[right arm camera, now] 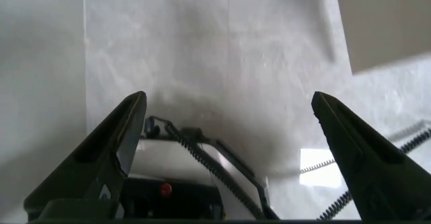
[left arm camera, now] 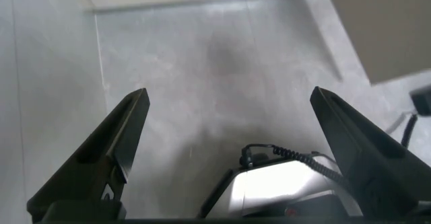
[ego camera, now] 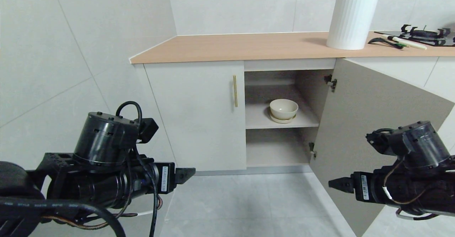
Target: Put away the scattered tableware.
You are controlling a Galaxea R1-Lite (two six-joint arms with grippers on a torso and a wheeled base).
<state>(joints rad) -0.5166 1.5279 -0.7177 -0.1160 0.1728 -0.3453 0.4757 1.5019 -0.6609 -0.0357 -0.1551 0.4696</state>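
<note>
Cream bowl [ego camera: 283, 108] is seen stacked on a plate [ego camera: 281, 119] on the upper shelf [ego camera: 257, 118] of the cabinet, right-hand door [ego camera: 369, 123] swung open. Left gripper [ego camera: 190, 173] and right gripper [ego camera: 332, 184] are held low over the tiled floor [ego camera: 249, 201] before the cabinet. Both sets of fingers are spread wide.

Before me stands a pale cabinet [ego camera: 289, 64] under a wooden countertop [ego camera: 249, 47], its left door [ego camera: 195, 116] shut with a slim brass handle [ego camera: 235, 90], its right door [ego camera: 373, 130] swung wide, baring a shelf [ego camera: 256, 118] inside. Large pale tiles cover the wall [ego camera: 71, 34] on my left and behind the counter, and the floor [ego camera: 241, 201] below me is grey tile under even, soft light. A white ribbed cylinder [ego camera: 352, 20] and a black stove grate [ego camera: 426, 34] sit toward the countertop's right end.
</note>
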